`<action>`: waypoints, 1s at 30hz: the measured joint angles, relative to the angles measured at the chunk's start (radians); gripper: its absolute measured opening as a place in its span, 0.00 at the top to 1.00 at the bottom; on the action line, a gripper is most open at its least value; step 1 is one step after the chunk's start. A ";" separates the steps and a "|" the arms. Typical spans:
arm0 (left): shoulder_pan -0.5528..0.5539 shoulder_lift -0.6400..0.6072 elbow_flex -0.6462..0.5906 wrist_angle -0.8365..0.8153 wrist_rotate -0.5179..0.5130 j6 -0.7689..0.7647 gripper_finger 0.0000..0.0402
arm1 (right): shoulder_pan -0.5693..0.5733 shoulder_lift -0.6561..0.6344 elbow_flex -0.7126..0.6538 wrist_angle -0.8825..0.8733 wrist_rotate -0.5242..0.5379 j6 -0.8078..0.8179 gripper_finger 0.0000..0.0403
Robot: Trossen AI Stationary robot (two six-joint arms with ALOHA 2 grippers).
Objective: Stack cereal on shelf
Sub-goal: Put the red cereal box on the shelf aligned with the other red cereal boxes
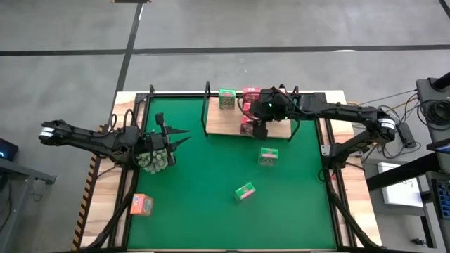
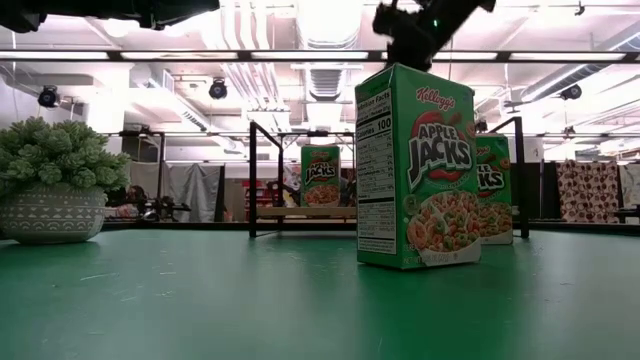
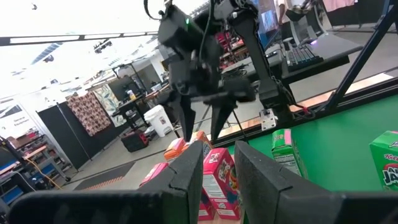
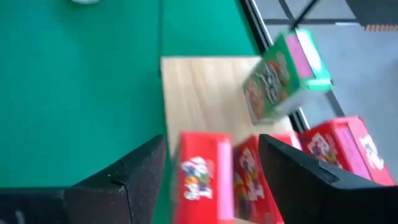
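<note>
The shelf (image 1: 225, 121) is a light wooden board with black wire uprights at the far side of the green mat. On it stand a green cereal box (image 1: 226, 98) and pink-red boxes (image 1: 251, 94). My right gripper (image 1: 261, 131) hovers open over the board's near edge. In the right wrist view its fingers (image 4: 134, 177) stand on either side of two upright pink-red boxes (image 4: 200, 180) without touching them. Two green boxes (image 1: 268, 156) (image 1: 245, 191) and an orange box (image 1: 141, 204) rest on the mat. My left gripper (image 1: 179, 137) waits nearly closed at the left.
A grey-green spiky plant in a pot (image 1: 155, 159) sits right under my left arm's wrist. The nearest green box (image 2: 418, 168) stands upright on the mat, with another (image 2: 495, 190) behind it. Open mat lies in the middle and on the near side.
</note>
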 joint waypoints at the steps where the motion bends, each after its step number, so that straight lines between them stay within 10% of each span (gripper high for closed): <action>1: 0.000 0.000 0.000 0.000 0.000 0.000 0.81 | 0.010 0.000 0.016 -0.012 -0.002 0.010 0.40; 9: 0.000 0.000 0.000 0.000 0.000 0.000 0.81 | 0.158 0.003 0.032 -0.023 0.010 0.061 0.47; 17: 0.000 0.000 0.000 0.006 0.000 0.000 0.81 | 0.292 0.029 -0.078 0.007 0.237 0.122 0.61; 30: 0.000 0.000 0.000 0.008 0.000 0.005 0.81 | 0.268 0.066 -0.217 0.014 0.385 0.164 0.94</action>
